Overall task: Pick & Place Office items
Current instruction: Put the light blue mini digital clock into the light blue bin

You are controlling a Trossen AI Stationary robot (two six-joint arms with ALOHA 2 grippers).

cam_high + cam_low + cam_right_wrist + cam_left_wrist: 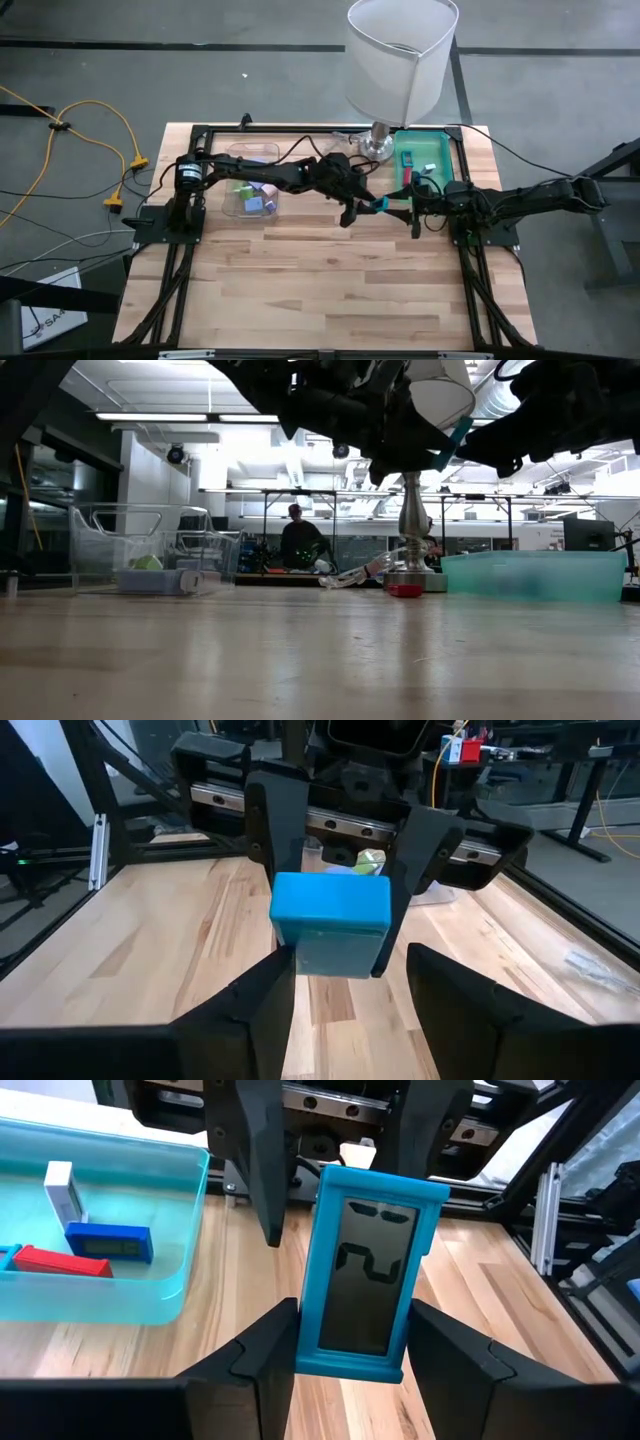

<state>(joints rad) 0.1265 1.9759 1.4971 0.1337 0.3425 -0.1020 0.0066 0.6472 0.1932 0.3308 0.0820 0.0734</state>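
Note:
A light blue flat block with a dark screen (365, 1270) hangs above the table's middle (380, 205), and my left gripper (355, 1345) is shut on it, reaching in from the left (360, 207). My right gripper (350, 970) faces it from the right (412, 212), open, its fingertips on either side of the block's far end (330, 945). The turquoise tray (170, 1295) holds a white piece (60, 1190), a dark blue piece (108, 1242) and a red piece (60, 1262). My left gripper pinches the block's two long edges (303, 1330) between its two fingers, close to the block's near end. The fingers come nearly level from the table's left and lie along the block. The block is lifted clear and sticks out toward the right gripper. My right gripper: I cannot tell whether its fingers touch the block.
A tall lamp with a white shade (400, 60) stands at the far edge beside the turquoise tray (447, 150). A clear box (250, 185) with several small pieces sits at the far left. The near half of the wooden table (330, 290) lies bare. A person sits far behind (298, 540).

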